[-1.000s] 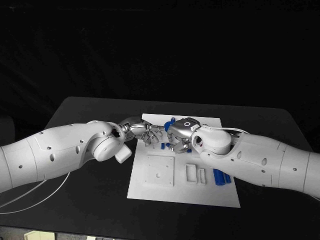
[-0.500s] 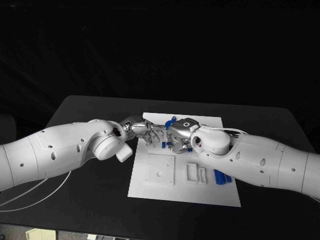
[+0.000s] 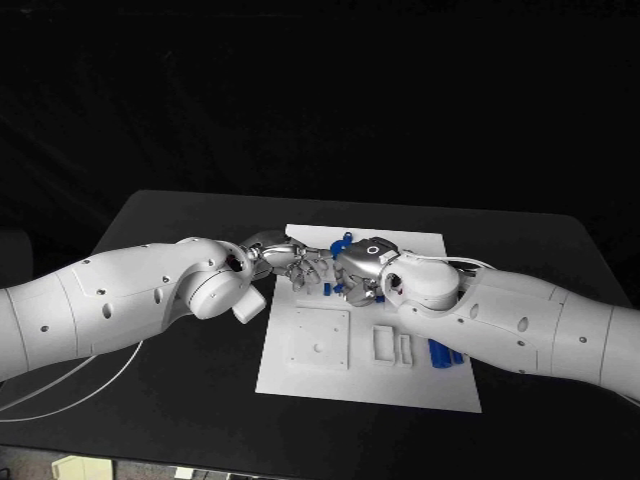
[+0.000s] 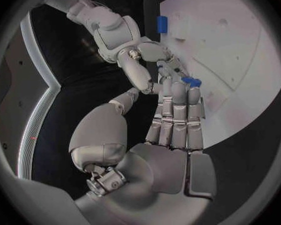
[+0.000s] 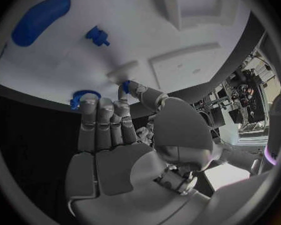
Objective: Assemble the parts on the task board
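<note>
The task board (image 3: 320,375) lay in the middle of the black table (image 3: 162,230), and everything else was placed from it. Both hands met over its far half. The left hand (image 3: 284,257) came in over the board's left edge; the right hand (image 3: 361,268) hung just beside it, nearer the board's centre, fingertips close together.

In the left wrist view the left hand (image 4: 175,117) had its fingers straight and side by side, thumb out to one side, with a small blue part (image 4: 191,80) at the fingertips — whether pinched or merely touched, could not be told. The right hand (image 5: 115,135) in its own wrist view showed fingers extended together, thumb bent toward them, a small blue piece (image 5: 125,86) at the thumb tip; grip likewise not clear.

On the board's near half sat a square white recessed plate (image 3: 320,340), beside it narrow white slot blocks (image 3: 392,348), then blue parts (image 3: 438,354) near the right edge. A long blue oval piece (image 5: 40,19) and a small blue knobbed part (image 5: 97,35) lay on the board's surface — apart from one another.
</note>
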